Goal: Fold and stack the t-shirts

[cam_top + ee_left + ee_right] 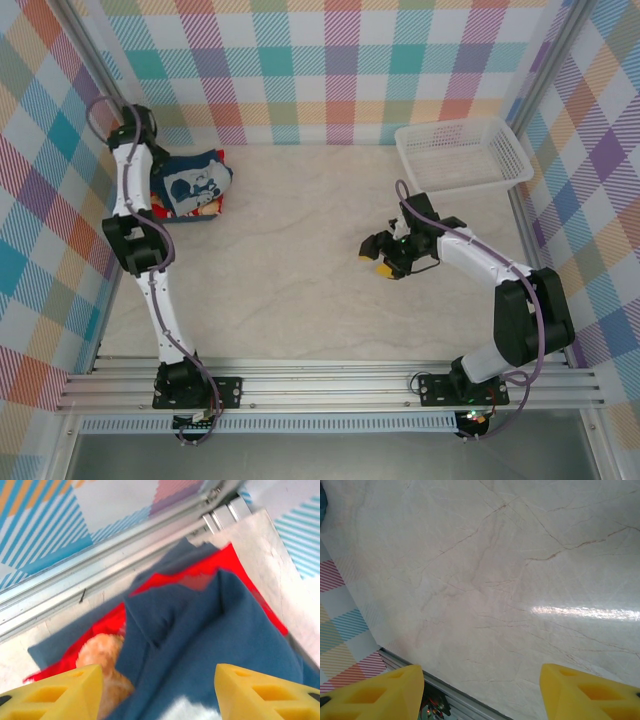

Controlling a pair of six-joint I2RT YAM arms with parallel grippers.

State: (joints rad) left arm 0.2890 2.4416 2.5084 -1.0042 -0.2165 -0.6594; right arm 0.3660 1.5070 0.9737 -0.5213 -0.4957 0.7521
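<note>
- The navy t-shirt (pixel 195 183), white print upward, is seen folded on top of the red t-shirt (pixel 208 207). Both lie at the far left of the table (pixel 300 240), close to the checked back wall.
- The left gripper (pixel 157 672) is held over this pile with its yellow fingers spread apart. Nothing is clamped between them.
- In the left wrist view the navy cloth is seen rumpled, with a raised fold near its middle. Red cloth and the teddy-bear picture (pixel 102 650) are exposed along one side, so the stack is judged uneven.
- If the open fingers are lowered or swept sideways, that raised fold could be snagged. The top shirt could then be dragged off the red one or pulled open.
- Whether a fingertip is touching the cloth cannot be told from this angle; contact would make a snag more likely.
- The pile is placed just beside the wall and its metal rail, so the arm could be knocked against them when it is drawn back.
- The right gripper (pixel 378 255) is seen over bare table, well apart from the shirts and from the white basket (pixel 460 155). Its fingers are apart and empty, and little risk is expected from it.
</note>
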